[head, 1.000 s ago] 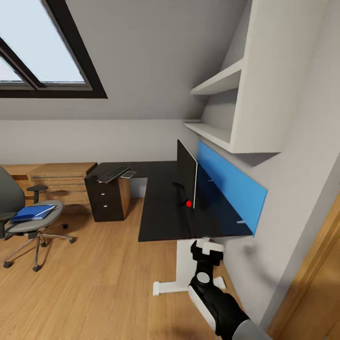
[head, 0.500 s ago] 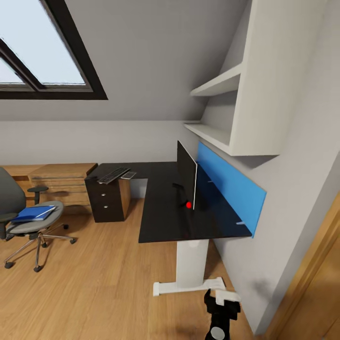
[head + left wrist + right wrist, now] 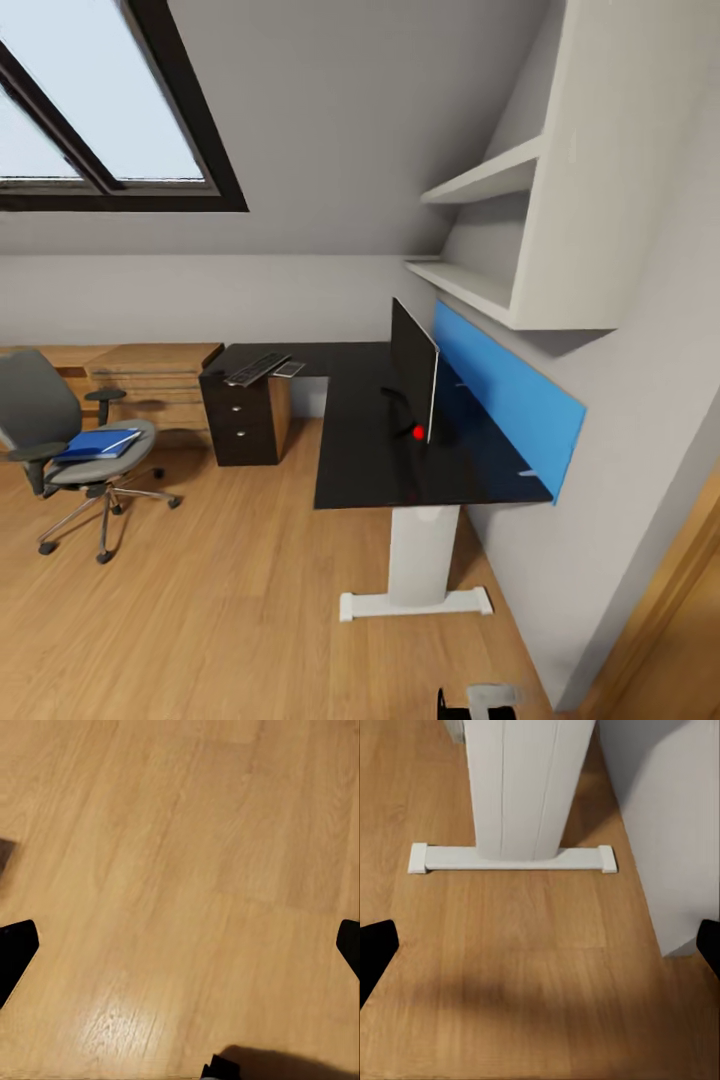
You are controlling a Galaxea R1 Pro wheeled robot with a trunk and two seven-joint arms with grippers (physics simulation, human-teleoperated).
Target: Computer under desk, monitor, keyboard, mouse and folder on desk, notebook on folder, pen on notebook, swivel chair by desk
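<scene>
While both arms hang low, the right pincer point(image 3: 540, 945) is spread wide, its black fingertips point(image 3: 375, 949) at the edges of its wrist view above bare wooden floor point(image 3: 510, 975), just short of the white leg point(image 3: 521, 787) and its flat foot. The left pincer point(image 3: 180, 945) is likewise released, over plain floorboards with nothing between its tips. Up above and beyond the right pincer, the black L-shaped surface point(image 3: 370, 460) carries the monitor point(image 3: 412, 365), upright near the blue wall panel point(image 3: 505, 395). Farther along, at the far end over the black drawer unit point(image 3: 240, 425), lies the keyboard point(image 3: 255, 369). Well apart, off to the left, the swivel chair point(image 3: 70, 440) stands on the floor with the blue folder point(image 3: 95, 444) on its seat.
</scene>
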